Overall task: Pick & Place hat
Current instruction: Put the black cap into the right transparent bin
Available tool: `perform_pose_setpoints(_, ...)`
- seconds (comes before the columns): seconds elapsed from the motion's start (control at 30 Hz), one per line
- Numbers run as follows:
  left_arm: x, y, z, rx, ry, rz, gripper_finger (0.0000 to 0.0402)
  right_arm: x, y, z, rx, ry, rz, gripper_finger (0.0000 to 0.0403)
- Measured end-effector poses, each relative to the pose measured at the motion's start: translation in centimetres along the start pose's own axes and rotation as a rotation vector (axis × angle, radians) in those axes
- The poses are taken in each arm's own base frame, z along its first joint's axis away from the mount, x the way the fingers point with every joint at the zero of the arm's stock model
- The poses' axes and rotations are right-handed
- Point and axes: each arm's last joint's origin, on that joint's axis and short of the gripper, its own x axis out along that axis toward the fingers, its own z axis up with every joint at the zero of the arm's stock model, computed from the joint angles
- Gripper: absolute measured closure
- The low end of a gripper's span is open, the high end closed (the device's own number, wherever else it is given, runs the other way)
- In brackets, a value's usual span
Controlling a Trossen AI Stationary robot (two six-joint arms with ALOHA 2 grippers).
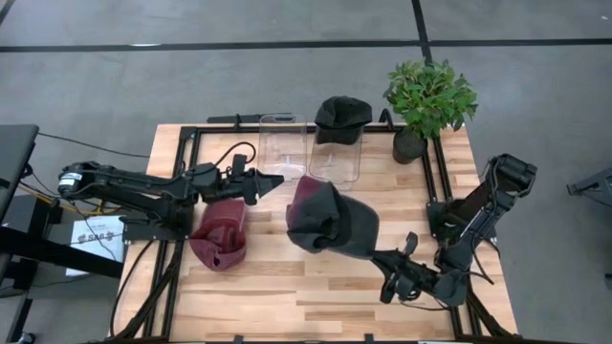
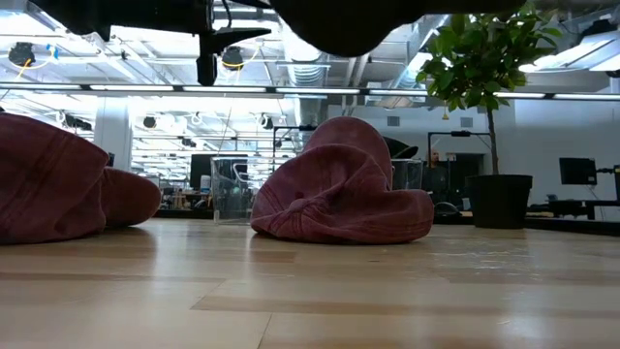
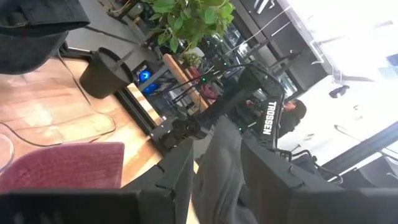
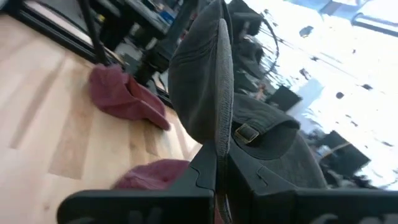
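A dark grey hat [image 1: 339,229] hangs in the air over the table's middle, between both grippers. My right gripper [image 1: 390,263] comes from the near right and is shut on it. My left gripper [image 1: 278,182] reaches in from the left; grey cloth [image 3: 217,168] shows beyond the gap between its fingers. Two maroon hats lie on the wood: one [image 1: 218,237] under the left arm, the other [image 1: 308,194] partly hidden below the grey hat. In the low view the grey hat [image 2: 339,19] is up at the top, above the maroon hat [image 2: 339,189]. My left gripper is part open just short of the grey hat [image 3: 216,180], coming level from the table's left. My right gripper pinches the grey hat's thin edge [image 4: 219,146] between its two fingers, beside the strap buckle [image 4: 246,132]. It comes from the near right. The hat is lifted clear of the table.
A black hat [image 1: 341,117] sits on top of a clear container [image 1: 335,162] at the far side, with a second clear container [image 1: 283,143] to its left. A potted plant [image 1: 428,100] stands at the far right corner. Bare wood lies along the near edge.
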Motion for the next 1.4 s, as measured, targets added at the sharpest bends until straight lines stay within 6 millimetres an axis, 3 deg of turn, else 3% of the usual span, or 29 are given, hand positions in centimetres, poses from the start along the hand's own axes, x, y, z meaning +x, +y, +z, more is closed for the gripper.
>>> perform_pose_setpoints(0.47, -0.3, -1.0, -2.0, 0.004, 0.131, -0.054, 0.0271, 2.3, -1.6, 3.1, -0.125, -0.042, 0.014, 0.04)
perform_pose_setpoints(0.9, -0.7, -1.8, -3.1, 0.008, 0.194, -0.089, 0.0271, 5.3, -2.4, 2.5, -0.138, -0.03, 0.007, 0.04)
perform_pose_setpoints(1.13, -0.9, -2.2, -3.6, 0.014, 0.233, -0.118, 0.0272, 5.9, -2.6, 2.3, -0.138, -0.016, -0.005, 0.04)
perform_pose_setpoints(1.4, -1.0, -1.8, -4.0, 0.052, 0.274, -0.081, 0.0325, 5.8, -2.7, 2.3, -0.139, 0.003, -0.023, 0.04)
